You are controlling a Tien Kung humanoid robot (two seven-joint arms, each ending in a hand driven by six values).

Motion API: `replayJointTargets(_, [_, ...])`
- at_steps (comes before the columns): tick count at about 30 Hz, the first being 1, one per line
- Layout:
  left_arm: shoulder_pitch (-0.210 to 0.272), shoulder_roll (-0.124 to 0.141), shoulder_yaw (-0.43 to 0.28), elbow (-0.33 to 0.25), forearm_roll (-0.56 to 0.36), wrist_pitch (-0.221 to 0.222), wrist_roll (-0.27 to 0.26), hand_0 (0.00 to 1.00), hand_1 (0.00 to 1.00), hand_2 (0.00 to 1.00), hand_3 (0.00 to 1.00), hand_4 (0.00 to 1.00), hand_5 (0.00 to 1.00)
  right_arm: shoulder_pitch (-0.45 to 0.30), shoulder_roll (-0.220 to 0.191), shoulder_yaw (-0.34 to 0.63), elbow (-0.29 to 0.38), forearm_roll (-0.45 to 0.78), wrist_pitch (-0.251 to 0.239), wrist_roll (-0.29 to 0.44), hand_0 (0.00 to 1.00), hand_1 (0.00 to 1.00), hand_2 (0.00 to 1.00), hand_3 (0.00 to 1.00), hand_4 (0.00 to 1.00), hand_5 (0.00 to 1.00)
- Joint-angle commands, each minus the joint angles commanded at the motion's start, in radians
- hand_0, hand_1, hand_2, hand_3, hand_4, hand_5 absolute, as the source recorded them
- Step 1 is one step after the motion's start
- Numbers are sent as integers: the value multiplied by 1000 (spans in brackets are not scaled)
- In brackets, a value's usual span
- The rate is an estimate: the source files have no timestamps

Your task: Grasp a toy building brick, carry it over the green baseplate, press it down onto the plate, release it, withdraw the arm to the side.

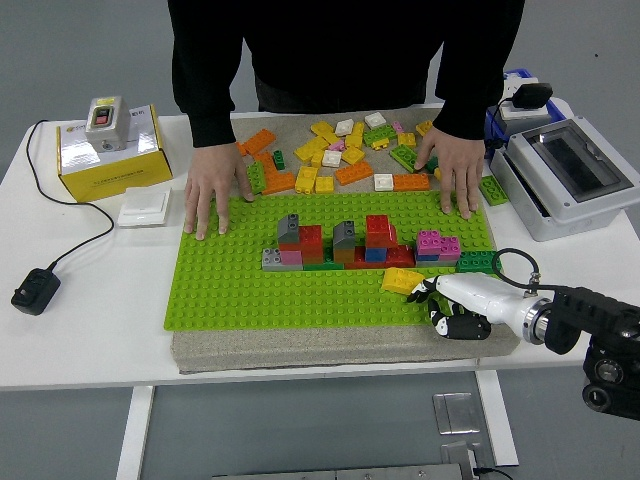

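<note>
A yellow brick (397,280) lies slightly tilted on the green baseplate (240,285), near its front right corner. My right hand (443,306) is just right of it at the plate's edge, fingers loosely bent and holding nothing, with its fingertips touching the brick. A row of red, grey, pink and blue bricks (350,245) stands joined on the plate's middle. Loose bricks (340,150) lie behind the plate. My left arm is out of sight.
A person stands at the far side, one hand (212,195) flat on the plate's back left corner, the other hand (458,175) on the back right. A yellow box (108,150), a black adapter (35,290) and a grey electrical box (570,175) flank the mat.
</note>
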Motion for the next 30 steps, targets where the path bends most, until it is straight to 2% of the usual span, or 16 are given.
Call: replayJointTargets(30, [2, -2, 0, 0, 2, -3, 2, 685, 634, 569, 654, 93, 537, -9, 11, 22, -9, -1, -18, 2, 230, 266, 754, 773, 2, 327])
